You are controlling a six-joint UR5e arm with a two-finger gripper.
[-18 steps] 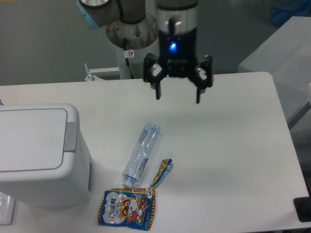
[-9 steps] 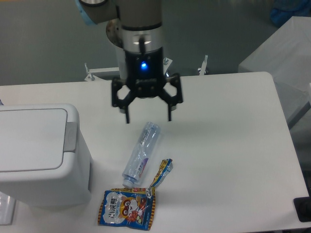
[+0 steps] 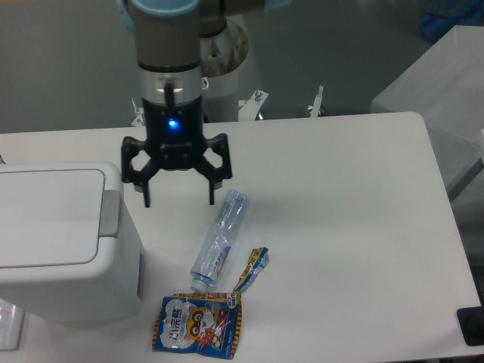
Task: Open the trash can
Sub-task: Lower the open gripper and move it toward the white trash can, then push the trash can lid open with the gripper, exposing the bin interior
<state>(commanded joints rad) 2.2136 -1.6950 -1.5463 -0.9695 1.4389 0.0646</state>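
The trash can (image 3: 60,242) is a large boxy white bin at the left edge of the table. Its flat rectangular lid (image 3: 47,218) lies shut, with a grey strip (image 3: 110,215) along its right side. My gripper (image 3: 179,201) hangs open and empty just right of the bin's upper right corner, fingers pointing down, high above the table. It touches nothing.
A clear plastic bottle (image 3: 220,240) lies on its side right of the gripper. A torn wrapper strip (image 3: 253,268) and a colourful snack bag (image 3: 198,324) lie near the front edge. The white table (image 3: 348,227) ends at the right, where a dark object (image 3: 472,326) sits.
The gripper has moved left across the table, from above the middle back toward the trash can's right side, staying open. Nothing else moved.
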